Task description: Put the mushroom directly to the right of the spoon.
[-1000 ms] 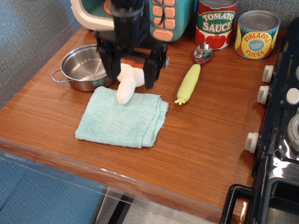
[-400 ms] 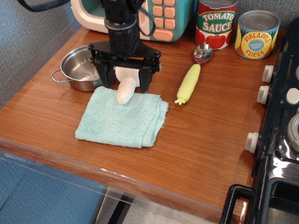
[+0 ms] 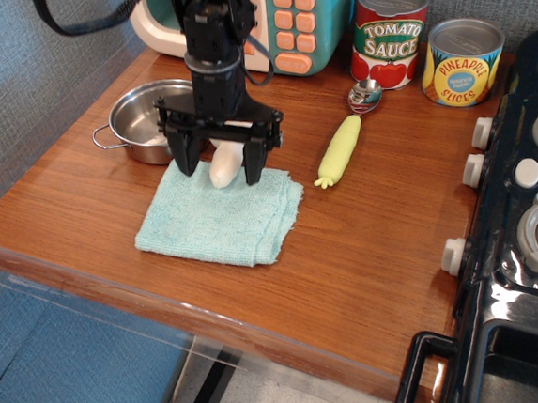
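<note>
Black tool points straight down from its upright arm, fingers spread apart on either side of the mushroom, whose white stem lies on the far edge of the light green cloth. Behind the cloth sits a steel pot. To the right, the spoon lies on the table, apart from the cloth, its bowl toward the tomato sauce can and pineapple can.
</note>
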Robot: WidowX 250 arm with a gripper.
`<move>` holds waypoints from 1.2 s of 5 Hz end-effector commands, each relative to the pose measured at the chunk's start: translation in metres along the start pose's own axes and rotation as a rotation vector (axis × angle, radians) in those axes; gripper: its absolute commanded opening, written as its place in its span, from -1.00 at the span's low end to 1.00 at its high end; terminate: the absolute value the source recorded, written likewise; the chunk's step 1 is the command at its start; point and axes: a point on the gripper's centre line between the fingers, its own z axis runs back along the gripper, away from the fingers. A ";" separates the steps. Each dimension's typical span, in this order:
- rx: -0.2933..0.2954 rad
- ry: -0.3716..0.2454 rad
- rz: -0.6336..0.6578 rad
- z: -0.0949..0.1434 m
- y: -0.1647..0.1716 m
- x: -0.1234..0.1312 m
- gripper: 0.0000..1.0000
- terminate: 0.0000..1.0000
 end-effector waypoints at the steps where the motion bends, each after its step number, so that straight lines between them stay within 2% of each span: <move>1: 0.010 -0.020 0.000 0.008 0.001 0.002 -1.00 -1.00; 2: 0.012 -0.013 -0.008 0.008 -0.002 0.002 -1.00 -1.00; 3: -0.004 -0.061 -0.032 0.031 -0.010 0.007 -1.00 -1.00; 4: -0.064 -0.153 -0.143 0.076 -0.049 0.019 -1.00 -1.00; 5: -0.135 -0.169 -0.238 0.086 -0.093 0.030 -1.00 -1.00; 6: -0.149 -0.115 -0.280 0.068 -0.125 0.036 -1.00 -1.00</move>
